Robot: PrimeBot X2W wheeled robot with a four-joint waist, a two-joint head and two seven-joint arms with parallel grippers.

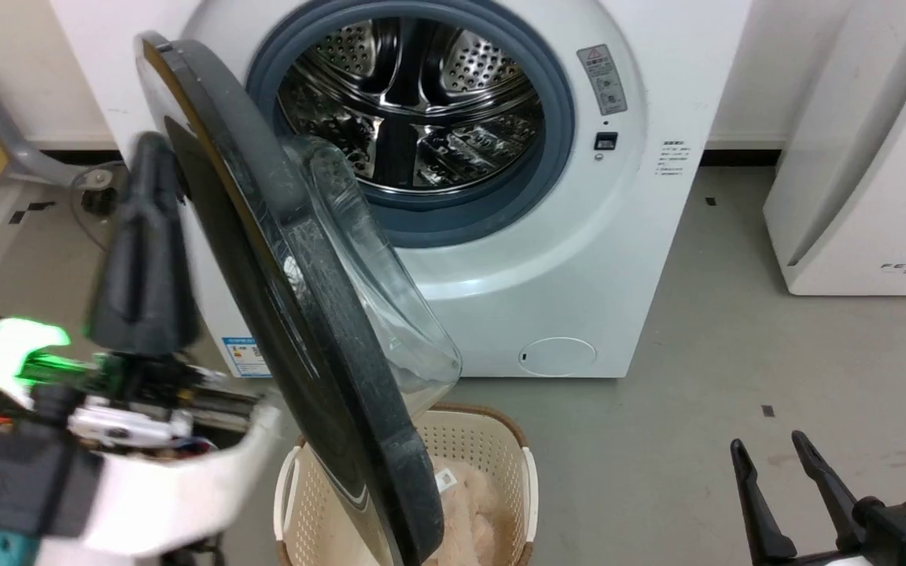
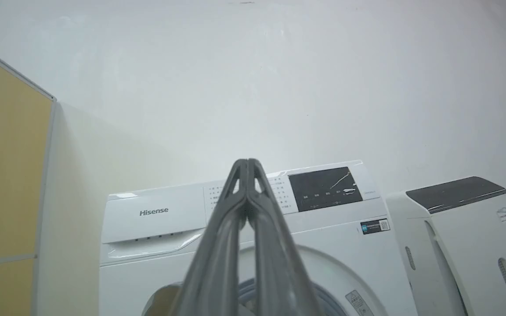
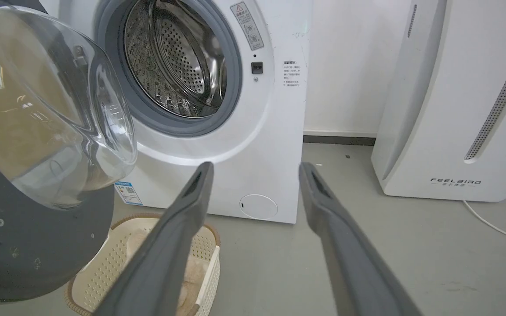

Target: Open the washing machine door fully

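While my left gripper (image 2: 247, 166) has its fingers pressed together with nothing between them, it's sitting just left of the washing machine door (image 1: 303, 314), on the glossy outer side; it's too blurry for me to say if it's touching. My right gripper (image 3: 256, 169) is low on the right, fingers spread wide, holding nothing, well apart from the machine. Door's swung out roughly edge-on to my head cam, glass bowl (image 1: 374, 259) facing the washing machine (image 1: 579, 259), drum (image 1: 414, 102) exposed. Under the door's lower edge there's a cream laundry basket (image 1: 500, 440) with something pinkish (image 1: 469, 511) in it.
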